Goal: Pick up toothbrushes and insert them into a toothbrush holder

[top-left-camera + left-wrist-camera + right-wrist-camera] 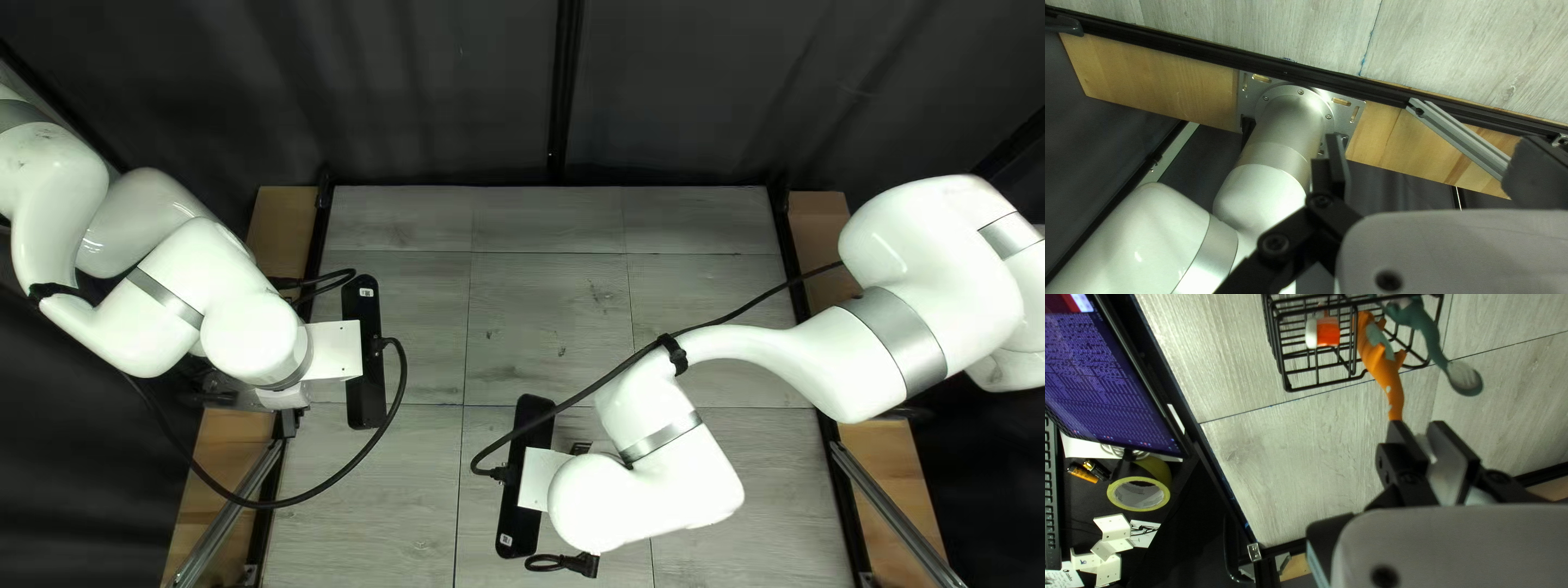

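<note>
Left jaws (285,423) stand wide. Right jaws (1421,436): cannot tell whether closed on the orange toothbrush (1384,365), whose narrow end reaches them. Teal toothbrush (1430,336) overlaps black wire rack (1325,383).

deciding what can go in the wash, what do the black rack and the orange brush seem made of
The rack looks like metal wire with a dark coating: thin, evenly spaced rods. The orange brush looks moulded, smooth, from its rounded bumps; plastic or rubber, I can't tell
</note>
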`<state>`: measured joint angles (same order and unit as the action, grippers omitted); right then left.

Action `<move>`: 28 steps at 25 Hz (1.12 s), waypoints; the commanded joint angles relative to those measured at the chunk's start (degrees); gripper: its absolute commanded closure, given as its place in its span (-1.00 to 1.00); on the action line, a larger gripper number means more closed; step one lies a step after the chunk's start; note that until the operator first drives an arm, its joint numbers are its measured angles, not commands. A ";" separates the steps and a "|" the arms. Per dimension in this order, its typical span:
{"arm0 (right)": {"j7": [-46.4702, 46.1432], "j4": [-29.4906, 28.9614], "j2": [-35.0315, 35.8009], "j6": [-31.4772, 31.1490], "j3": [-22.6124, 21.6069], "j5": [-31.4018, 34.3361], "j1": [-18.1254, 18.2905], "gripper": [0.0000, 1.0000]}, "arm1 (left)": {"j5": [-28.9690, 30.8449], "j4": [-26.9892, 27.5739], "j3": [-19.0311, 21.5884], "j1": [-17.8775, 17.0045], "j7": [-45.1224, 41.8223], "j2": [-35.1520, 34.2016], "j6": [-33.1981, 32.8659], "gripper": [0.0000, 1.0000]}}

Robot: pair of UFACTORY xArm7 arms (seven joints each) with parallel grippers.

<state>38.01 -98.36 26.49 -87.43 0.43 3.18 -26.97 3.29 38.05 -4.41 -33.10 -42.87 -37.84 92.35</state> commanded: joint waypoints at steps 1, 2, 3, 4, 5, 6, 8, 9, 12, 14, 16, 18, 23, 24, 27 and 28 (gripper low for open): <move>-0.21 0.32 0.03 0.52 0.05 -0.11 0.22 0.98 | 0.00 0.00 0.00 0.00 0.00 0.00 0.00 -1.00; -0.41 0.46 0.05 0.76 0.03 -0.28 0.36 0.98 | 0.00 0.00 0.00 0.00 0.00 0.00 0.00 -1.00; -0.57 0.53 0.09 0.91 0.00 -0.43 0.46 0.98 | 0.00 0.00 0.00 0.00 0.00 0.00 0.00 -1.00; -0.71 0.59 0.11 1.03 -0.04 -0.57 0.53 0.98 | 0.00 0.00 0.00 0.00 0.00 0.00 0.00 -1.00; -1.03 0.79 0.17 1.32 -0.11 -0.87 0.69 0.98 | 0.00 0.00 0.00 0.00 0.00 0.00 0.00 -1.00; -1.22 0.97 0.20 1.59 -0.17 -1.07 0.79 0.98 | 0.00 0.00 0.00 0.00 0.00 0.00 0.00 -1.00; -1.51 1.26 0.19 2.00 -0.25 -1.37 0.93 0.98 | 0.00 0.00 0.00 0.00 0.00 0.00 0.00 -1.00; -1.58 1.38 0.19 2.19 -0.28 -1.44 0.96 0.98 | 0.00 0.00 0.00 0.00 0.00 0.00 0.00 -1.00; -1.76 2.45 -0.10 3.31 -0.31 -1.67 1.11 0.98 | 0.00 0.00 0.00 0.00 0.00 0.00 0.00 -1.00; -1.73 2.60 -0.17 3.42 -0.32 -1.73 1.10 0.98 | 0.00 0.00 0.00 0.00 0.00 0.00 0.00 -1.00; -1.64 2.82 -0.39 3.51 -0.33 -1.72 1.05 0.94 | 0.00 0.00 0.00 0.00 0.00 0.00 0.00 -1.00; -1.44 2.99 -0.58 3.54 -0.36 -1.65 0.93 0.15 | 0.00 0.00 0.00 0.00 0.00 0.00 0.00 -1.00; -1.28 2.90 -0.71 3.45 -0.44 -1.52 0.70 -0.82 | 0.00 0.00 0.00 0.00 0.00 0.00 0.00 -1.00; -1.27 2.91 -0.71 3.47 -0.45 -1.50 0.67 -0.83 | 0.00 0.00 0.00 0.00 0.00 0.00 0.00 -1.00; -1.27 2.97 -0.76 3.67 -0.43 -1.38 0.63 -0.88 | 0.00 0.00 0.00 0.00 0.00 0.00 0.00 -1.00; -1.27 3.00 -0.82 3.70 -0.42 -1.33 0.62 -0.88 | 0.00 0.00 0.00 0.00 0.00 0.00 0.00 -1.00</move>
<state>36.74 -95.40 25.75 -83.82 -0.01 1.76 -26.32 3.29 38.05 -4.41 -33.10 -42.87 -37.84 92.35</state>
